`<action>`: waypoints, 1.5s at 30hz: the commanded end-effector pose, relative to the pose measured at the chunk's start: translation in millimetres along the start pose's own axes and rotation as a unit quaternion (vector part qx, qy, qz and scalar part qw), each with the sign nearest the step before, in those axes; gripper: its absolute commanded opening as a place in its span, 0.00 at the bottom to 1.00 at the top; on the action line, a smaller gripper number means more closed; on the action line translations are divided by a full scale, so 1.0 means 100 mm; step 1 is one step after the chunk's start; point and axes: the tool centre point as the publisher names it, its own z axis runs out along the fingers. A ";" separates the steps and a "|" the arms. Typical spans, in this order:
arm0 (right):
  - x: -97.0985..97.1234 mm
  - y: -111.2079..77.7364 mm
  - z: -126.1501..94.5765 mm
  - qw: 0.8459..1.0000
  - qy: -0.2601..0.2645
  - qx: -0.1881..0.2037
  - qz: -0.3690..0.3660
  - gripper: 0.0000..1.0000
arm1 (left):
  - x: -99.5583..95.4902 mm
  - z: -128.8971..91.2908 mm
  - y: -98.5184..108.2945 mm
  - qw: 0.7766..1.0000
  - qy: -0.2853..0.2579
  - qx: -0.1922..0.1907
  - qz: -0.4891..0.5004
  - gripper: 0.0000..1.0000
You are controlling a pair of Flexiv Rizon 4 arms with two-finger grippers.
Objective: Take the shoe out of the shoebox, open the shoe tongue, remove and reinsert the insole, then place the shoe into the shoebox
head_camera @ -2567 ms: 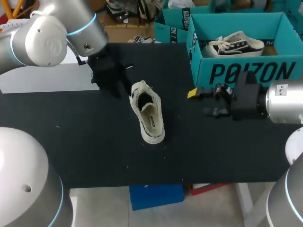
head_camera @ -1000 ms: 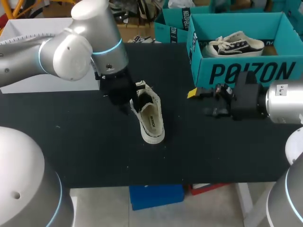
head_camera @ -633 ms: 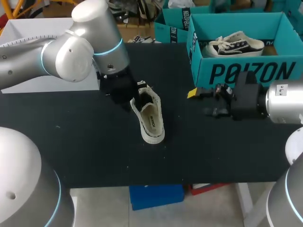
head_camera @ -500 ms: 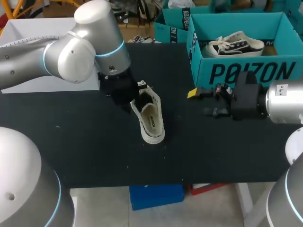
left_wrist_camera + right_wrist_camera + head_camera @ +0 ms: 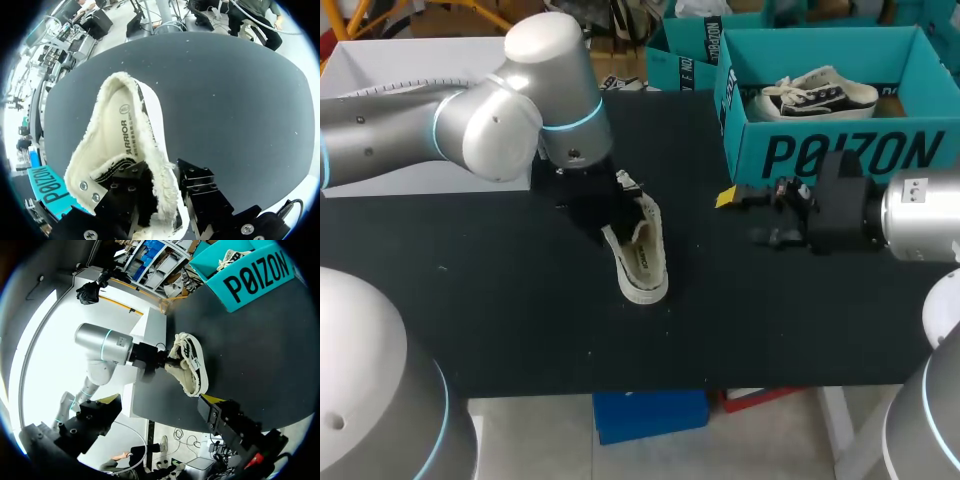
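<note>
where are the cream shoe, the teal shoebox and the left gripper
cream shoe point(image 5: 642, 260), head view, on its insole
teal shoebox point(image 5: 840, 152), head view, on its front wall
left gripper point(image 5: 160, 169), left wrist view, midway between its fingers, astride the shoe's side wall

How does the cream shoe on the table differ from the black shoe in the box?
The cream shoe is pale all over; the black shoe has a dark upper and white sole. The cream shoe tilts on the table; the black shoe rests in the box. The left claw grips the cream shoe; no claw touches the black shoe. Both are low sneakers.
</note>
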 end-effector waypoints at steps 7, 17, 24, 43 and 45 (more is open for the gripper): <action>0.00 0.00 0.01 1.000 0.000 0.000 0.000 1.00 | -0.01 0.06 0.05 1.000 0.016 -0.012 0.004 0.00; 0.00 0.00 0.01 1.000 0.000 0.000 0.000 1.00 | -0.09 -0.32 0.05 1.000 -0.018 -0.014 0.015 0.00; 0.00 0.00 0.01 1.000 0.000 0.000 0.000 1.00 | -0.19 -0.82 0.14 0.998 -0.040 -0.041 0.008 0.00; 0.00 0.00 0.01 1.000 0.000 0.000 0.000 1.00 | 0.10 -2.40 0.50 0.967 -0.097 -0.169 -0.164 0.00; 0.00 0.00 0.01 1.000 0.000 0.000 0.000 1.00 | 0.22 -2.53 0.53 0.958 -0.105 -0.181 -0.194 0.00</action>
